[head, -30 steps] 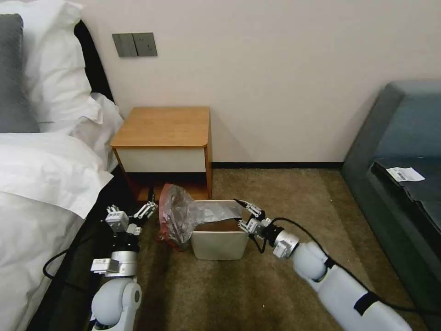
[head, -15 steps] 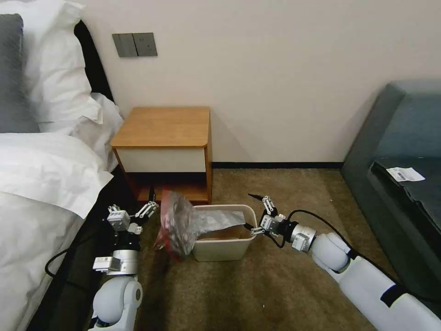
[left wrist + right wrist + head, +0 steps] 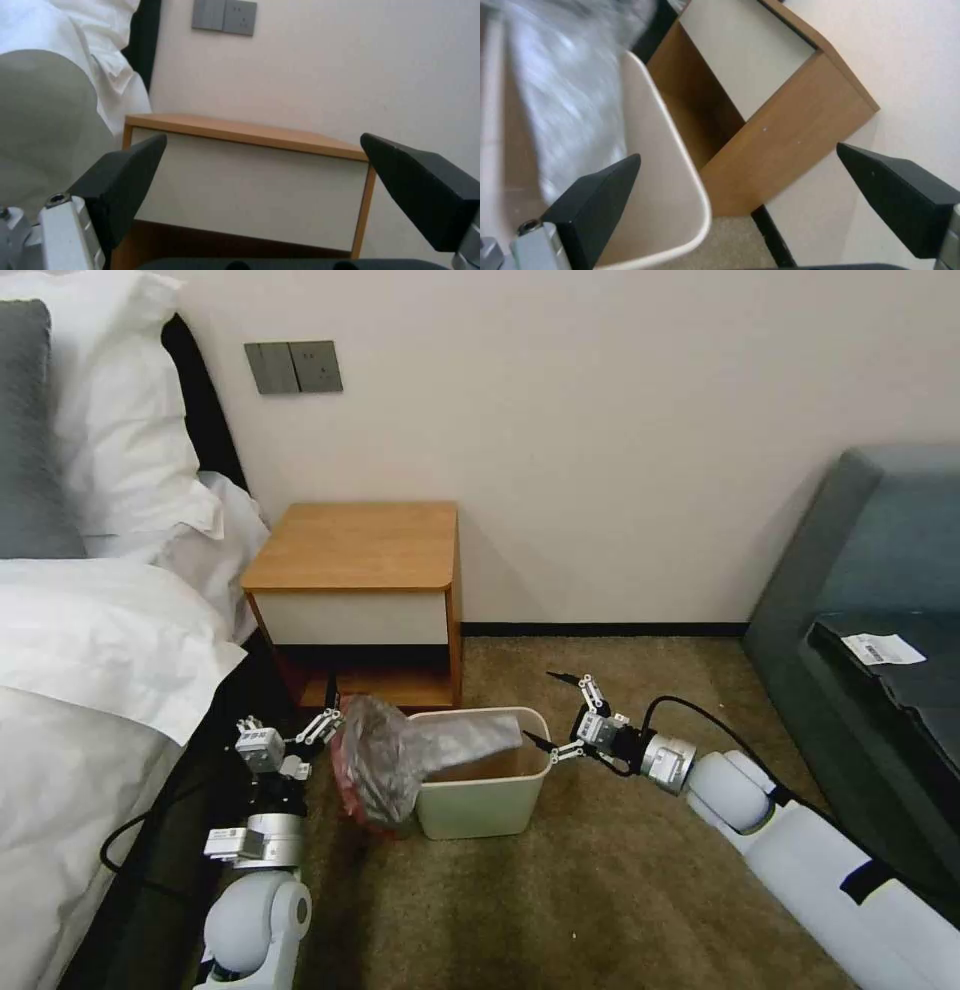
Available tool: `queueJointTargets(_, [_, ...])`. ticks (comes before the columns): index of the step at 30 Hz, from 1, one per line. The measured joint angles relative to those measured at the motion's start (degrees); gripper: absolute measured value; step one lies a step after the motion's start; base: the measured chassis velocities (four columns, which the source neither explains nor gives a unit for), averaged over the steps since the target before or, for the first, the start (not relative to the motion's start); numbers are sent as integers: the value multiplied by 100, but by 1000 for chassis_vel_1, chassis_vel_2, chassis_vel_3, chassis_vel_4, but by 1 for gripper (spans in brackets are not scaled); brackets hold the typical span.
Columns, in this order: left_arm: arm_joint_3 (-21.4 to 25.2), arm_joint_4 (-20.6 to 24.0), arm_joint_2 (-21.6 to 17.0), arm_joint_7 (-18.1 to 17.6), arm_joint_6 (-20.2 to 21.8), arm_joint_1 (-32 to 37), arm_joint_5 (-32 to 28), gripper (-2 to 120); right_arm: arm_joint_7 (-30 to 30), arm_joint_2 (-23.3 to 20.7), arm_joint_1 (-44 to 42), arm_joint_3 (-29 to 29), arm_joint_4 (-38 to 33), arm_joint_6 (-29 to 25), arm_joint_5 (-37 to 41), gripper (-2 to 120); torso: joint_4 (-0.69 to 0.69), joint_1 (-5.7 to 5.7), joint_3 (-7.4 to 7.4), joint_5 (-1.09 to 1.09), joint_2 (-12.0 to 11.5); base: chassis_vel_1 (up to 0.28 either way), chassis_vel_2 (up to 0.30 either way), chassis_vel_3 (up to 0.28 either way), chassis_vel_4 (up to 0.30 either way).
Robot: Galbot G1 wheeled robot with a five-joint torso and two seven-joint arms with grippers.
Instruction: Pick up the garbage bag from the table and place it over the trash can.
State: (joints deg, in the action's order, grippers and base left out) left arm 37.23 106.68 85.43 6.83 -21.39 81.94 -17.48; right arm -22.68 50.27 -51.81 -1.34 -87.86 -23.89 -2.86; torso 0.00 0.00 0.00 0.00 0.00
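Plastic: the garbage bag is thin, grey-clear with a red band, bunched over the left rim of the trash can, one pale flap trailing across the opening toward 3 o'clock.
Bag's long axis: runs roughly 9 to 3 o'clock across the bin mouth, the bulk hanging outside at the 9 o'clock side.
Right gripper: spread wide, holding nothing, just off the bin's right rim at about 3 o'clock; the flap lies toward 9 o'clock from it.
Left gripper: spread too, empty, just beside the bunched bulk, which sits at about 3 o'clock from it.
Nearer arm: the left one for the bunched part, the right one for the loose flap, by my reckoning.
Table: bare wooden top, behind the bin at about 11 o'clock.
Progress: bag draped but not stretched round the rim, I'd judge.
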Motion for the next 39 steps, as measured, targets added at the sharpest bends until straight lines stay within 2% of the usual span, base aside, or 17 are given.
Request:
queueJointTargets(9, [82, -34, -59, -69, 61, -49, -170, 97, -77, -90, -228, -242, -64, -75, 64, 100, 0, 0, 0, 0, 0, 0, 0, 0, 0])
queueJointTargets(13, [94, 71, -165, -138, 231, 107, -358, 97, 30, -117, -314, -363, -219, -105, 174, 100, 0, 0, 0, 0, 0, 0, 0, 0, 0])
queueJointTargets(16, [3, 298, -389, -303, 689, 380, -632, 97, 249, -65, -403, -470, -371, -114, 243, 100, 0, 0, 0, -1, 0, 0, 0, 0, 0])
queueJointTargets(17, [3, 298, -389, -303, 689, 380, -632, 97, 249, -65, -403, -470, -371, -114, 243, 100, 0, 0, 0, -1, 0, 0, 0, 0, 0])
queueJointTargets(19, [-54, 522, -528, -408, 1060, 521, -932, 97, 372, 16, -446, -509, -424, -113, 266, 100, 1, 0, 0, -1, 0, 0, 0, 0, 0])
queueJointTargets(20, [-54, 522, -528, -408, 1060, 521, -932, 97, 372, 16, -446, -509, -424, -113, 266, 100, 1, 0, 0, -1, 0, 0, 0, 0, 0])
queueJointTargets(22, [-128, 890, -642, -697, 1830, 604, -1308, 97, 527, 176, -495, -566, -481, -113, 272, 100, 1, 0, 0, 1, 0, 0, 0, 0, 0])
queueJointTargets(23, [-128, 890, -642, -697, 1830, 604, -1308, 97, 527, 176, -495, -566, -481, -113, 272, 100, 1, 0, 0, 1, 0, 0, 0, 0, 0])
queueJointTargets(24, [-148, 1032, -659, -995, 2396, 559, -1290, 97, 624, 258, -552, -593, -548, -101, 297, 100, 1, 0, 0, 1, 0, 0, 0, 0, 0])
queueJointTargets(26, [-119, 1015, -733, -1131, 2904, 424, -902, 98, 704, 319, -656, -633, -682, -86, 333, 100, 0, 0, 0, -1, 0, 0, 0, 0, 0])
queueJointTargets(27, [-119, 1015, -733, -1131, 2904, 424, -902, 98, 704, 319, -656, -633, -682, -86, 333, 100, 0, 0, 0, -1, 0, 0, 0, 0, 0])
queueJointTargets(30, [-102, 984, -992, -986, 3544, 304, -1189, 100, 754, 322, -814, -707, -933, -70, 393, 100, 0, 0, 0, -1, 0, 0, 0, 0, 0])
queueJointTargets(31, [-102, 984, -992, -986, 3544, 304, -1189, 100, 754, 322, -814, -707, -933, -70, 393, 100, 0, 0, 0, -1, 0, 0, 0, 0, 0])
queueJointTargets(34, [-85, 959, -1144, -754, 4048, 165, -1553, 100, 798, 325, -918, -770, -1130, -62, 449, 100, 0, 0, 0, -1, 0, 0, 0, 0, 0])
queueJointTargets(39, [-165, 706, -1240, -612, 4306, -72, -1692, 100, 820, 373, -1107, -846, -1411, -55, 494, 100, 0, 0, 0, -1, 0, 0, 0, 0, 0])
